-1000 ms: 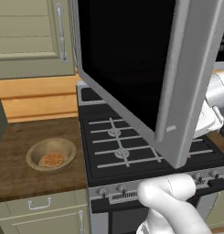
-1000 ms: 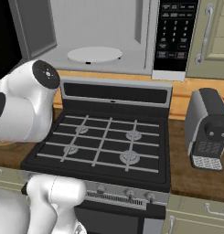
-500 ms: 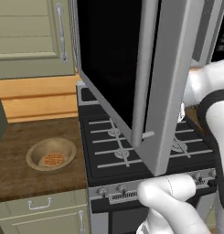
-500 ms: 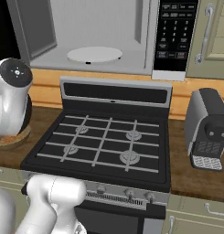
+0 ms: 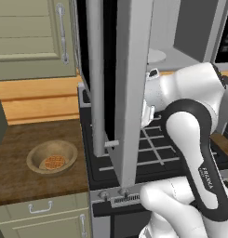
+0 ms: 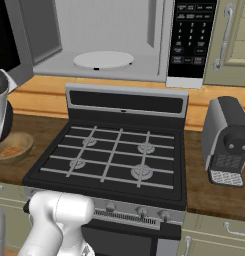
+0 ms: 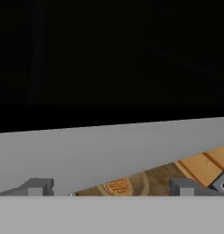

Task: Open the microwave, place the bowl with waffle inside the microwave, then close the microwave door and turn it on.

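The microwave (image 6: 109,30) hangs above the stove with its pale inside and white turntable (image 6: 103,59) showing. Its door (image 5: 129,93) stands swung far out, edge-on in the left base view. In the hand view the door's black glass (image 7: 109,59) and silver frame are very close. My gripper (image 7: 111,187) is open with nothing between its fingertips (image 7: 38,186), right behind the door's inner face. The tan bowl (image 5: 52,158) holds the waffle (image 5: 53,162) on the wooden counter left of the stove. Bowl (image 7: 131,185) and waffle (image 7: 118,186) also show below the door's frame.
The black gas stove (image 6: 114,160) lies under the microwave. A grey coffee machine (image 6: 228,142) stands on the counter to its right. Beige cabinets (image 5: 31,37) hang above the bowl's counter. The control strip (image 6: 191,40) is on the microwave's right side.
The door has swung further out, from slanted to nearly edge-on in the left base view. My arm has moved left with it, behind the door. The bowl has stayed put.
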Robot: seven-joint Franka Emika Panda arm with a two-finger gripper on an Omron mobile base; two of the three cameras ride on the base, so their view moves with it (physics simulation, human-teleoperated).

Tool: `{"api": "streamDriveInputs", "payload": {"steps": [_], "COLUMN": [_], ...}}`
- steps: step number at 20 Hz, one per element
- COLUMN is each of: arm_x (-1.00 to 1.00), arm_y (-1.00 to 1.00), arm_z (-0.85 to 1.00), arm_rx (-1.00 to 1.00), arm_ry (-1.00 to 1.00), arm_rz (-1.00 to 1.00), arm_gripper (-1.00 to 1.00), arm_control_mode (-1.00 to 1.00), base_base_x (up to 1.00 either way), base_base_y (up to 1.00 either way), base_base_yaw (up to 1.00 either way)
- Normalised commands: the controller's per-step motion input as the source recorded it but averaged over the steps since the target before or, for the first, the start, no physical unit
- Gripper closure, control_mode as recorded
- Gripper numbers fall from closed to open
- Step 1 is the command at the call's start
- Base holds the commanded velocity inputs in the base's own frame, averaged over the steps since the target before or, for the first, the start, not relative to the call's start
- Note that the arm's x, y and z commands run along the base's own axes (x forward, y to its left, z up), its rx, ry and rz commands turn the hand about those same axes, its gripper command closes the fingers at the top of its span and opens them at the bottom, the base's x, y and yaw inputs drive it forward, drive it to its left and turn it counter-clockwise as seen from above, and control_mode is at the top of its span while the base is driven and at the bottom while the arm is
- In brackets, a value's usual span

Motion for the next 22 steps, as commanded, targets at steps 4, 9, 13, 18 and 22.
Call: {"api": "streamDriveInputs", "payload": {"steps": [4,9,13,18,22], "arm_x": [0.28,0.25,0.21,0.45,0.48], "arm_y": [0.39,0.08,-0.76,-0.69,-0.31], "arm_z": [0.00,-0.01,-0.45,-0.87,-1.00], "arm_rx": [0.00,0.00,0.10,0.23,0.23], "arm_ry": [0.00,0.17,0.54,0.39,0.26], "arm_rz": [-0.09,-0.14,-0.34,-0.42,-0.40], "arm_gripper": [-1.00,-1.00,-1.00,-1.00,-1.00], "arm_control_mode": [-1.00,-1.00,-1.00,-1.00,-1.00], "base_base_x": [0.00,0.00,0.00,0.00,0.00], "base_base_y": [0.00,0.00,0.00,0.00,0.00], "base_base_yaw": [0.00,0.00,0.00,0.00,0.00]}}
